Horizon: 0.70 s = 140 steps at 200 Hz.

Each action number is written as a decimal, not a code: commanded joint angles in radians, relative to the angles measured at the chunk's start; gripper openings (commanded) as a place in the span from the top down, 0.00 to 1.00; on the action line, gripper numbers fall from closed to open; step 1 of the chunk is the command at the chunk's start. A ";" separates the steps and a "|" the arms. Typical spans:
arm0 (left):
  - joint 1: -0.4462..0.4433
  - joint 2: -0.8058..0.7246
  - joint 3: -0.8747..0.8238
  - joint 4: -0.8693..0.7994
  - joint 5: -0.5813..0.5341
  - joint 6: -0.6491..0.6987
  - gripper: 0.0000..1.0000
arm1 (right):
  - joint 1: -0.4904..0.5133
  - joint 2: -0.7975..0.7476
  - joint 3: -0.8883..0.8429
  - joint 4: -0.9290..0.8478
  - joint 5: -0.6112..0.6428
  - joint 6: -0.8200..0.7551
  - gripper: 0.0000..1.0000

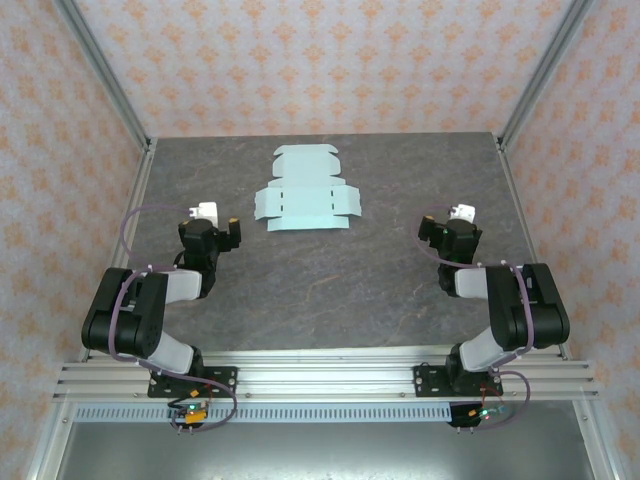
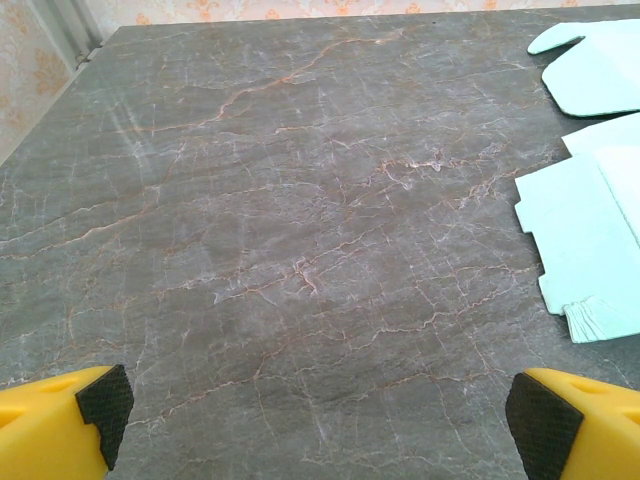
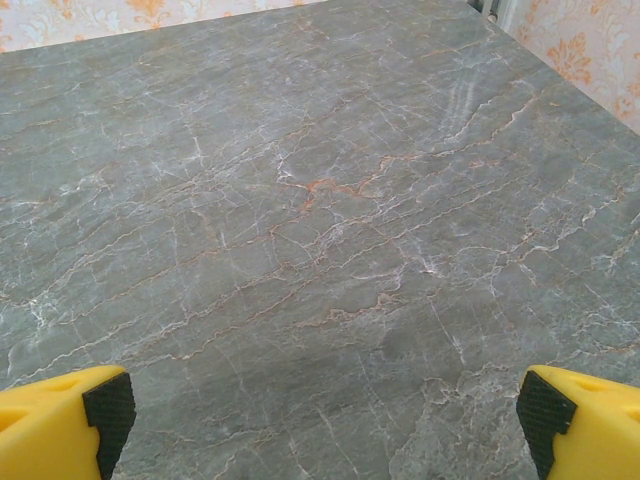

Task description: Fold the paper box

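Left gripper (image 2: 322,418) fingers (image 2: 60,425) wide apart, holding nothing, right gripper (image 3: 327,418) the same, paper box (image 1: 305,195) flat on table (image 1: 330,290) beyond

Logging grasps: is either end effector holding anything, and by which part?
Nothing: the left end effector and right end effector are open; the box lies flat, untouched.

pale mint paper box (image 1: 305,190) lies unfolded, flat, mid-table toward the back.

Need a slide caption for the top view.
Unfolded paper box flat on table, beyond left pincer and right pincer, both open.
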 commanded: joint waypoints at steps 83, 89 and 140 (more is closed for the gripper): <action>0.001 -0.024 0.021 -0.017 -0.037 -0.016 0.00 | -0.008 -0.006 0.010 0.005 -0.008 0.010 0.01; -0.006 -0.054 0.046 -0.086 -0.058 -0.014 0.00 | -0.007 -0.009 0.005 0.012 0.000 0.009 0.01; -0.116 -0.301 0.179 -0.493 -0.087 -0.042 0.00 | -0.005 -0.281 0.136 -0.390 0.093 0.144 0.01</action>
